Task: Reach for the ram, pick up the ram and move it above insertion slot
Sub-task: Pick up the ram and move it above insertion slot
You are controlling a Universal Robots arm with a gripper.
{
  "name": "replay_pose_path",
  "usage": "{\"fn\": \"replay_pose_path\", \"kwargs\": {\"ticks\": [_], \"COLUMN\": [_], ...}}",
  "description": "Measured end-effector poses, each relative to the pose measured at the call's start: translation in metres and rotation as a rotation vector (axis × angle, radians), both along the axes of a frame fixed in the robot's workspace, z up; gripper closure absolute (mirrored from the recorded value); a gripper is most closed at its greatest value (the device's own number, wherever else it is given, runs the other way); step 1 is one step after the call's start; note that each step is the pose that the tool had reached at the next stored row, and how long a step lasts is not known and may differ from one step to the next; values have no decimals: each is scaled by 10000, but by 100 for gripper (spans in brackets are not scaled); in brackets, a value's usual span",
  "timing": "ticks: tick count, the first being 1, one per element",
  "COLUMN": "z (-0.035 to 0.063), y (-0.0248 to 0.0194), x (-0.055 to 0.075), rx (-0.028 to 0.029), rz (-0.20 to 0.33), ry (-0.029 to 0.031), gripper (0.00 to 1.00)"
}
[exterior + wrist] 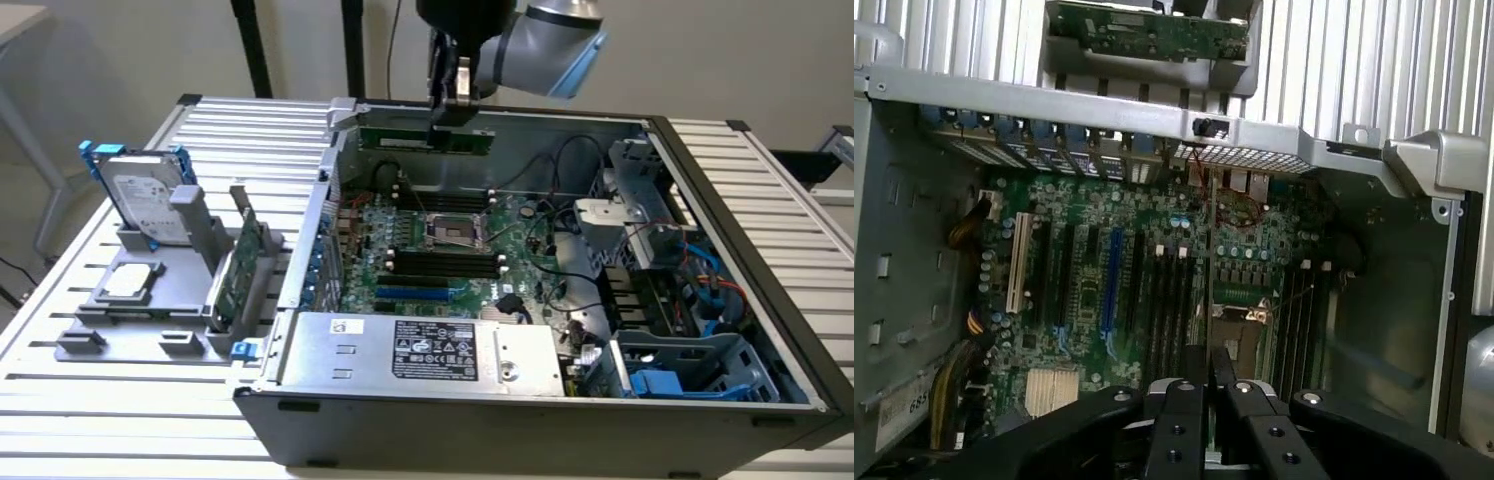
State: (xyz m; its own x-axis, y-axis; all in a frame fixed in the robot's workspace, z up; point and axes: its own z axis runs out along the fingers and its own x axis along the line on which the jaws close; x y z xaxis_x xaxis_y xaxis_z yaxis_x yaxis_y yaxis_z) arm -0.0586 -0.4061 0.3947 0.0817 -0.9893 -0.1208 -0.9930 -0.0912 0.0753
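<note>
Ram (424, 139): clamped edge-on by closed gripper (445, 122), long axis 9-to-3, held over motherboard (441, 250).

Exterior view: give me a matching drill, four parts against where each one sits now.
1 ram
2 hard drive
3 expansion card
4 power supply

A near end of the case, label up
B clamped in the gripper, above the case's far end
C upright in the grey rack, furthest to the exterior view's left
D on edge in the rack, beside the case

Pairs: 1-B, 2-C, 3-D, 4-A
</note>
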Motion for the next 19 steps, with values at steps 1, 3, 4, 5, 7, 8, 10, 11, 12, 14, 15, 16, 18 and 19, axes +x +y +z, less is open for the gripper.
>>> {"fn": "replay_pose_path", "kwargs": {"ticks": [1,3,4,5,7,8,10,11,12,14,15,16,18,19], "z": [-7,-17,-21,-23,-27,-27,-28,-29,-29,-30,-32,-34,-40,-42], "y": [7,22,28,31,33,33,33,34,34,36,36,37,40,41], "x": [46,126,160,190,219,226,228,229,229,229,229,229,229,228], "rx": [1,5,12,28,107,151,244,262,265,264,265,264,267,265], "rz": [1,1,0,1,-1,-9,-66,-130,-199,-344,-414,-484,-614,-650], "ry": [0,1,-1,-7,-52,-83,-155,-181,-214,-299,-357,-417,-552,-626], "gripper": [87,87,87,87,87,87,87,87,87,87,87,87,87,87]}}
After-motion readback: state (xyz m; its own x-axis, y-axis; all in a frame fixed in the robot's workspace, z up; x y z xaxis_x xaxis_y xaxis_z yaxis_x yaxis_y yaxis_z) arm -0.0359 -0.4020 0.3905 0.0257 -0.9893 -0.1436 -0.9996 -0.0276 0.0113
